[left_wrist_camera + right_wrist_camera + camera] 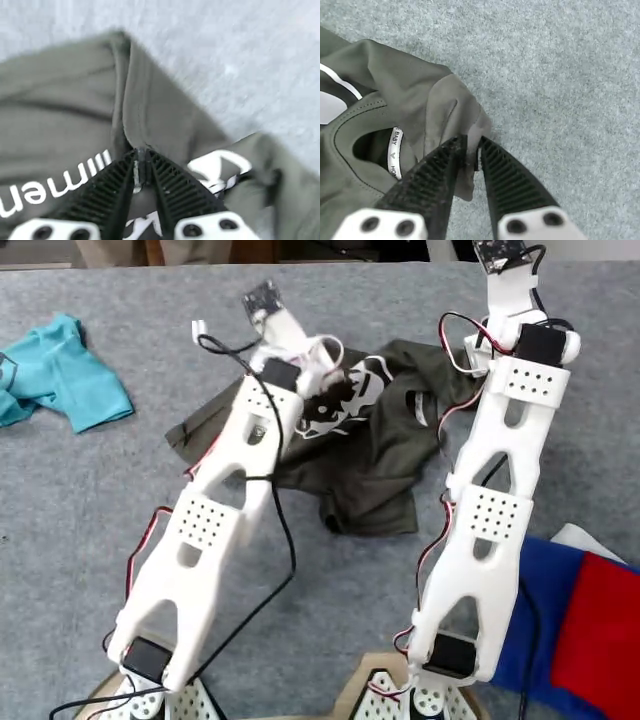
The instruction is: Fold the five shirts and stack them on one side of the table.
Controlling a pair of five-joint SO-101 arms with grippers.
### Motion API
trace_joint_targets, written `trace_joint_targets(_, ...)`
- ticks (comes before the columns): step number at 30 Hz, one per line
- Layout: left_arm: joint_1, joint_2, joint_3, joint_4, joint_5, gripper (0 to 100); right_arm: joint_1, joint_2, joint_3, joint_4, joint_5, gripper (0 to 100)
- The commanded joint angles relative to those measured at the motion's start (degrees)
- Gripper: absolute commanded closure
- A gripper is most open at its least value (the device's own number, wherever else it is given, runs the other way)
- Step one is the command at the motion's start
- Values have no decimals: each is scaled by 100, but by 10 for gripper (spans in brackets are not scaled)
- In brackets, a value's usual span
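High view: olive shirt [370,450] crumpled at surface [100,520] centre. Left claw [142,161] pinching fold by print, right claw [472,150] pinching edge near collar, likely to spread it flat. Teal shirt [60,375] at 10 o'clock; blue shirt [545,610], red shirt [600,640] at 4 o'clock.

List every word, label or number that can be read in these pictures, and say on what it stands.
White lettering on the dark olive fabric shirt: cut off by the picture edge and the left gripper; no whole word reads.
White neck label inside the collar: small print, partly hidden; not readable.
White chest graphic in the high view: too small to read.
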Motion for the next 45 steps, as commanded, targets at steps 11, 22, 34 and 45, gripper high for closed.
trace_joint_targets(11,-246,-136,-1468,607,-18,981,101,-40,-215,-114,0,994)
trace_joint_targets(22,-141,418,-70,-686,62,871,92,-22,-207,-114,0,994)
trace_joint_targets(34,9,479,211,-1108,-105,916,92,-22,-207,-123,0,994)
trace_joint_targets(45,246,479,264,-1064,-580,934,101,-22,-207,-123,0,994)
